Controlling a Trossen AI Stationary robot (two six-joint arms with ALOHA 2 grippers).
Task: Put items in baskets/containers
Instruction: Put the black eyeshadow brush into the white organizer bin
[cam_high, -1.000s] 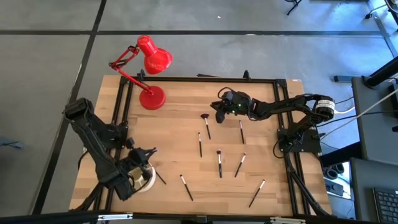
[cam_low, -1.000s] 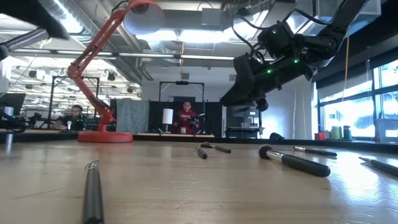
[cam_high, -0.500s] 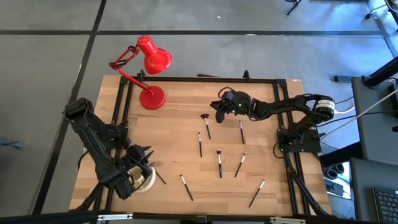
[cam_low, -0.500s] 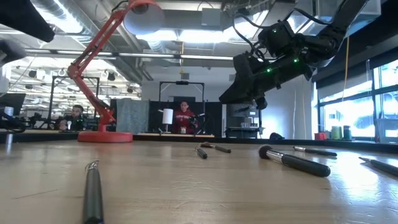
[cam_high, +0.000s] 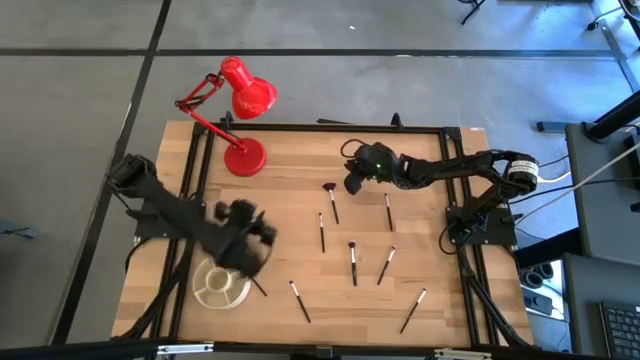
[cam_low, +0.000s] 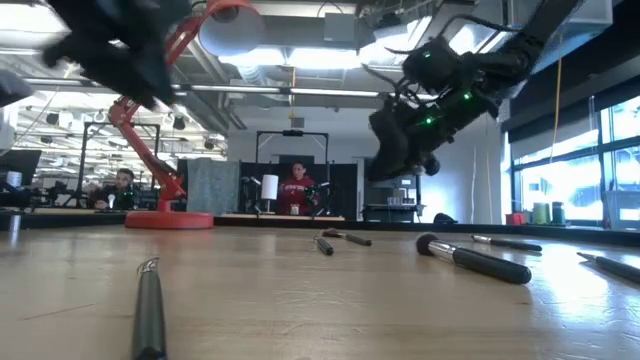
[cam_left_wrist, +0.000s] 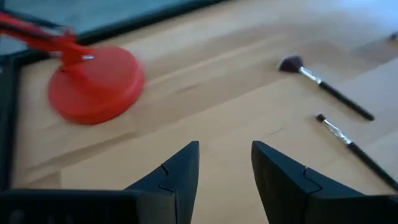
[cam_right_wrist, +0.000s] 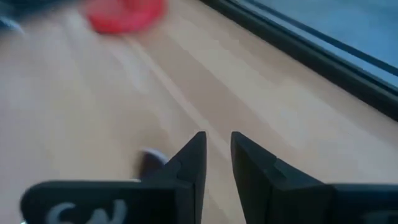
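Left pincer (cam_high: 243, 240) released, empty, beyond round cream-white divided dish (cam_high: 221, 285) near wooden table's (cam_high: 290, 190) front-left corner; right pincer (cam_high: 354, 180) slightly parted, empty, near thin dark-handled brushes (cam_high: 352, 262)

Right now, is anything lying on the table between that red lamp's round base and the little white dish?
No. In the high view, only bare wood lies between the lamp base and the white dish, though the left gripper hangs above that stretch.
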